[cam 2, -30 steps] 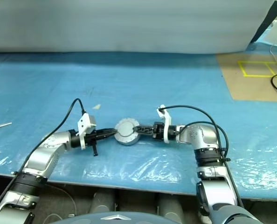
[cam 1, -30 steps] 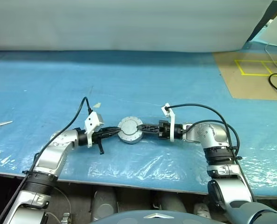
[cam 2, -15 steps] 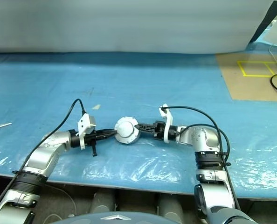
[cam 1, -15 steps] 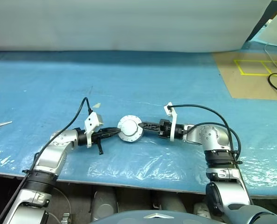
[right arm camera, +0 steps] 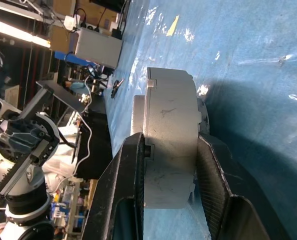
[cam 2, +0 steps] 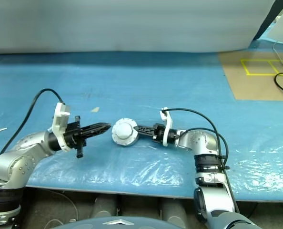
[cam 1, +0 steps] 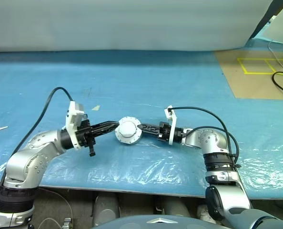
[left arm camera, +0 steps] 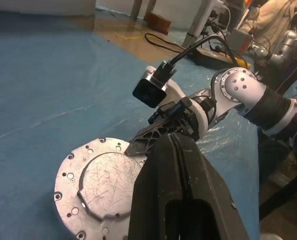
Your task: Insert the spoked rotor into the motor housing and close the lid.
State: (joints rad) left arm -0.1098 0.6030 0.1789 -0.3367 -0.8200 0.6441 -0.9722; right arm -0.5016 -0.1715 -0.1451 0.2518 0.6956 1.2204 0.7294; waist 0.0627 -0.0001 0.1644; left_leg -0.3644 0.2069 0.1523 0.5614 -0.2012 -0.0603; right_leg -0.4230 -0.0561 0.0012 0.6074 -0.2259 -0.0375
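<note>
Fingers first: the right gripper [cam 1: 142, 127] has its two black fingers [right arm camera: 133, 170] clamped across the thickness of the motor housing [cam 1: 128, 131], one on each flat face, so the jaws sit partly open around the metal and no wider. The left gripper [cam 1: 114, 125] has its fingers pressed fully together with nothing in them, tips just beside the housing's left rim, and I can't tell whether they actually touch it. The housing is between the two grippers near the front of the blue sheet [cam 1: 146, 81], with the lid [left arm camera: 106, 174] already down on it, plain face with the raised circle showing, facing up so the disc is held roughly flat. It's round, so no real long axis; the short axis through the hub runs roughly up and down, and the right wrist view shows the rim edge-on. I can't see the spoked rotor, so I'd guess it's shut inside but can't confirm. Handling-wise this looks like solid machined metal: stiff, probably hefty for its size, and smooth enough to slide in a pinch. The face-to-face clamp looks like the right hold to me, since it keeps the hinged lid closed too. A rim-only pinch would likely let it swing or slip out, and a drop could pop the lid open.
</note>
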